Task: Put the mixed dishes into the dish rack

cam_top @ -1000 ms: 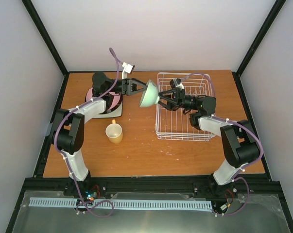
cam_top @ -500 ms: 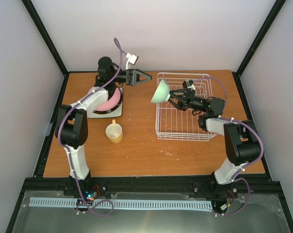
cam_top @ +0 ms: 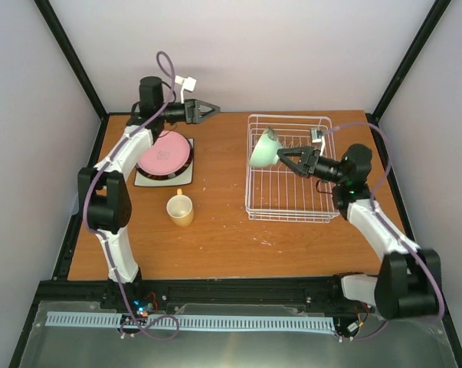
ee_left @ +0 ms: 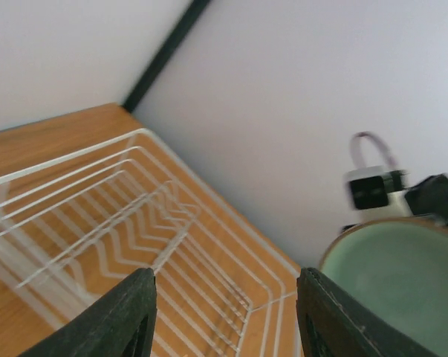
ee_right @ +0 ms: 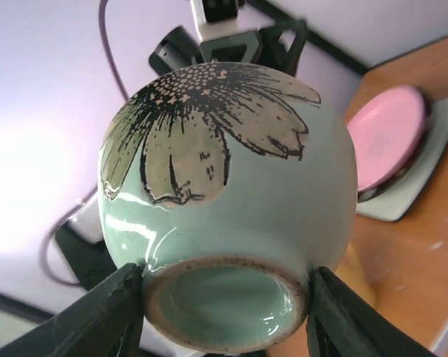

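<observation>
Mug [cam_top: 180, 208] comes first from where I stand, pale yellow and upright with its mouth up. It sits on the table [cam_top: 231, 238] at about 8 o'clock, just in front of the stack of plates.

Beyond it, at 3 o'clock, the rack [cam_top: 288, 207] lies flat on the table. The right arm [cam_top: 368, 222] reaches over it from the 4 o'clock side. The right gripper [cam_top: 284, 157] holds the bowl [cam_top: 263, 149] over the rack's 10 o'clock corner. The bowl is tipped on its side, foot toward the wrist and mouth turned toward the other arm. From the right wrist, the two fingers [ee_right: 108, 312] sit one on each side of the bowl's base, closed against the lower wall. A black flower print spreads over the mint glaze above them. Whether the bowl touches the wires, I cannot tell.

At 10 o'clock is the stack of plates, with the pink plate [cam_top: 165, 156] on top and the white square plate [cam_top: 148, 181] at the bottom. What lies between them I cannot make out.

Farthest off, the left arm [cam_top: 127, 149] stretches to the far edge at 11 o'clock. The left gripper [cam_top: 210, 111] hangs above the table and points toward 3 o'clock. Its fingers [ee_left: 131, 312] are partly open and hold nothing. Its camera looks past them at the rack's wires and the bowl's open mouth.
</observation>
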Available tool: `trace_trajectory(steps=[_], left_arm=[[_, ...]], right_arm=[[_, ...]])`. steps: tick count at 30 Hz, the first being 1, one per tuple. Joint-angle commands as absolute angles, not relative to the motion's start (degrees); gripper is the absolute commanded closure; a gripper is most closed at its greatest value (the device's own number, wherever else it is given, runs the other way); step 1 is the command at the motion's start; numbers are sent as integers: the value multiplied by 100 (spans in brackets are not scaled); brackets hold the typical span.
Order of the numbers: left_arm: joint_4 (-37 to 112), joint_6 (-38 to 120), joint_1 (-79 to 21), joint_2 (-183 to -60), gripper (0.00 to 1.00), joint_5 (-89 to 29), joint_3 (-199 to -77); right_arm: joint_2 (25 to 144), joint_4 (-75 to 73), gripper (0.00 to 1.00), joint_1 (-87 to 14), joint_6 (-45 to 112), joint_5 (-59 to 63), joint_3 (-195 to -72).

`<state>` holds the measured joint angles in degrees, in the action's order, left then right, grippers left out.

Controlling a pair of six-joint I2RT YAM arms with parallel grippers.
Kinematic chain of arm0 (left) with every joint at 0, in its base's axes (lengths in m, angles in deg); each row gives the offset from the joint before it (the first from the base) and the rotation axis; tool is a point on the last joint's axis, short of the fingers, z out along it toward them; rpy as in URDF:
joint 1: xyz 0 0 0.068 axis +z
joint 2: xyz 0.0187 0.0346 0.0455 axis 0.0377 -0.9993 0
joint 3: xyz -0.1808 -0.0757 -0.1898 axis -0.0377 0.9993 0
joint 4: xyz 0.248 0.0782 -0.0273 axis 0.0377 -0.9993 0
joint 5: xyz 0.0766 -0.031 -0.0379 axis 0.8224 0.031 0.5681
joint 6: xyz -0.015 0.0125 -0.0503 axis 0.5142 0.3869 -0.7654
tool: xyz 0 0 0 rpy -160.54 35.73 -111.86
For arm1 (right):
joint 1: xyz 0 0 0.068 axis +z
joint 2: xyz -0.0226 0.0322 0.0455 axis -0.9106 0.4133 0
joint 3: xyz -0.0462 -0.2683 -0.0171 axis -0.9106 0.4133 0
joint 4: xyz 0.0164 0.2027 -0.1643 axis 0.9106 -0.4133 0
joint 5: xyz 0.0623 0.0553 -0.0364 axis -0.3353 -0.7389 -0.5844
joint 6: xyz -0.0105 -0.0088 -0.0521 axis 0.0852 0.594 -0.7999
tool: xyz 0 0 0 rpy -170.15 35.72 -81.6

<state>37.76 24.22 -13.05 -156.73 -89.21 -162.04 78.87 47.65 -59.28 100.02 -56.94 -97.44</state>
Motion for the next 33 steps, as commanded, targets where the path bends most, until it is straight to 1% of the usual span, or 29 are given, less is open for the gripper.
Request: trace_trajectory(steps=[1,4,7,12,15,18,23,28,33], left_arm=[[2496,3565,-951,-15122,48,-8339,-16428],[1798,4082,-748,-14932,48,-7979,-16493],[1000,4758,-658,-14816,48,-7382,-16692],[-45,5677,-647,-14661,48,-6139,-16820],[-445,6023,-647,-14601,48,-5681,-16739],[-757,6296,-647,-14588,48,-5463,-16647],[-877,6481,-647,-14555,50,-5174,-16334],[-876,6589,-643,-14522,51,-4921,-16004],[-756,6639,-638,-14281,51,-4515,-15617]], right_arm=[[6727,-807,97,-6002,5862,-4508,-10815],[6306,-2424,97,-6022,5035,-3608,-11217],[6215,-3868,97,-6022,4357,-2461,-11807],[6570,-5404,97,-6023,4004,-622,-12549],[6907,-5756,97,-6016,3993,-22,-12879],[7395,-6096,97,-6002,3899,381,-13278],[8109,-6475,97,-5841,3821,941,-13692],[8803,-6533,97,-5373,3925,1451,-13789],[9384,-6341,97,-4991,4028,1641,-13778]])
